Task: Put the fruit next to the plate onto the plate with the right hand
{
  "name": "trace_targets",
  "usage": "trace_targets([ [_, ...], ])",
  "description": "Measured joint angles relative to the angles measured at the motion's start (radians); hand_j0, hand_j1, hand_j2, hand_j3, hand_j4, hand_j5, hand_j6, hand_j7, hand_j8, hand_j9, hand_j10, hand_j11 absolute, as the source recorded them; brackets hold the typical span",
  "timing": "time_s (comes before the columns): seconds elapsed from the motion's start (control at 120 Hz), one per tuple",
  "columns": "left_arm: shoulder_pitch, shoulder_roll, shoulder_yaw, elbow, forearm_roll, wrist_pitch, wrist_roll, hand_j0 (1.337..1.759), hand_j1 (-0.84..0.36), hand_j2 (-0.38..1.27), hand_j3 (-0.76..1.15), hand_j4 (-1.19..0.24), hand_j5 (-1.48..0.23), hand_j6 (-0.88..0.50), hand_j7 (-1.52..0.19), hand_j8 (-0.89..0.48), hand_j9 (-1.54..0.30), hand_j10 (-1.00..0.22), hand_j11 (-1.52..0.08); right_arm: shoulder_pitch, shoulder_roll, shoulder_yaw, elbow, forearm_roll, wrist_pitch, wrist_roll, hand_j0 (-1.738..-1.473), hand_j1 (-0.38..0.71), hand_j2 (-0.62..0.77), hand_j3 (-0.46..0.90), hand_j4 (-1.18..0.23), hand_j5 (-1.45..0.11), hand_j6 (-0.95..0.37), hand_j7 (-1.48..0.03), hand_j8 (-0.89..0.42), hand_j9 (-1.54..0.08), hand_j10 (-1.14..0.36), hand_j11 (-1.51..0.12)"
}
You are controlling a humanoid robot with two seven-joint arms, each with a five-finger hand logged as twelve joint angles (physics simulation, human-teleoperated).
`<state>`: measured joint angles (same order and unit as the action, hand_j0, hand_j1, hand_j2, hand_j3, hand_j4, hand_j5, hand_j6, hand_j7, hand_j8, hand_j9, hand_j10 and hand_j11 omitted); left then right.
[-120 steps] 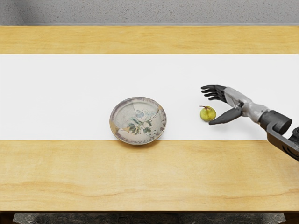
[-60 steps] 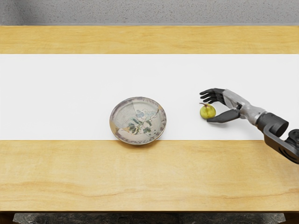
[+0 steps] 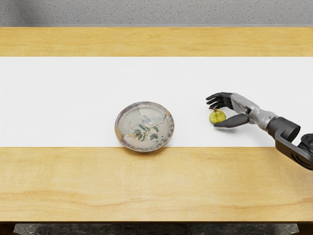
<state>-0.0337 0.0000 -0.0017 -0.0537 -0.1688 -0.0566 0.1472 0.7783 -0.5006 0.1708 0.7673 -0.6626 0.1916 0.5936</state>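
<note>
You've got the right hand in from the right edge, fingers curled over the far side of the fruit and thumb pressed along its near side, still closing around the fruit. The fruit, small, yellow-green and stemmed, is on the white runner, well right of the plate and not on it. The patterned plate sits at the runner's near edge on the wooden table, nothing on it.
</note>
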Motion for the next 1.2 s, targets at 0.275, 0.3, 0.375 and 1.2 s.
trace_targets([
  [0.275, 0.000, 0.000, 0.000, 0.000, 0.000, 0.000, 0.000, 1.658, 0.32, 0.00, 0.00, -0.02, -0.03, -0.02, -0.03, -0.02, -0.03, -0.02, -0.03, -0.001, 0.001, 0.000, 0.000, 0.000, 0.032, 0.016, -1.658, 0.15, -0.08, 0.00, -0.42, -0.55, -0.42, -0.55, -0.42, -0.55, -0.38, -0.60],
  [0.3, 0.000, 0.000, 0.000, 0.000, 0.000, 0.000, 0.000, 1.658, 0.32, 0.00, 0.00, -0.02, -0.03, -0.02, -0.03, -0.02, -0.03, -0.02, -0.03, -0.001, 0.001, 0.000, 0.000, 0.000, 0.035, 0.016, -1.658, 0.16, -0.08, 0.00, -0.43, -0.55, -0.43, -0.55, -0.43, -0.55, -0.39, -0.60],
  [0.375, 0.000, 0.000, 0.000, 0.000, 0.000, 0.000, 0.000, 1.658, 0.32, 0.00, 0.00, -0.02, -0.03, -0.02, -0.03, -0.02, -0.03, -0.02, -0.03, -0.002, 0.003, -0.001, 0.000, 0.000, 0.039, 0.017, -1.658, 0.17, -0.08, 0.00, -0.43, -0.56, -0.43, -0.56, -0.43, -0.56, -0.41, -0.59],
  [1.2, 0.000, 0.000, 0.000, 0.000, 0.000, 0.000, 0.000, 1.658, 0.32, 0.00, 0.00, -0.02, -0.03, -0.02, -0.03, -0.02, -0.03, -0.02, -0.03, 0.000, 0.002, -0.014, -0.003, -0.010, 0.061, 0.018, -1.654, 0.39, -0.01, 0.00, -0.65, -0.85, -0.65, -0.84, -0.53, -0.86, -0.42, -0.87],
])
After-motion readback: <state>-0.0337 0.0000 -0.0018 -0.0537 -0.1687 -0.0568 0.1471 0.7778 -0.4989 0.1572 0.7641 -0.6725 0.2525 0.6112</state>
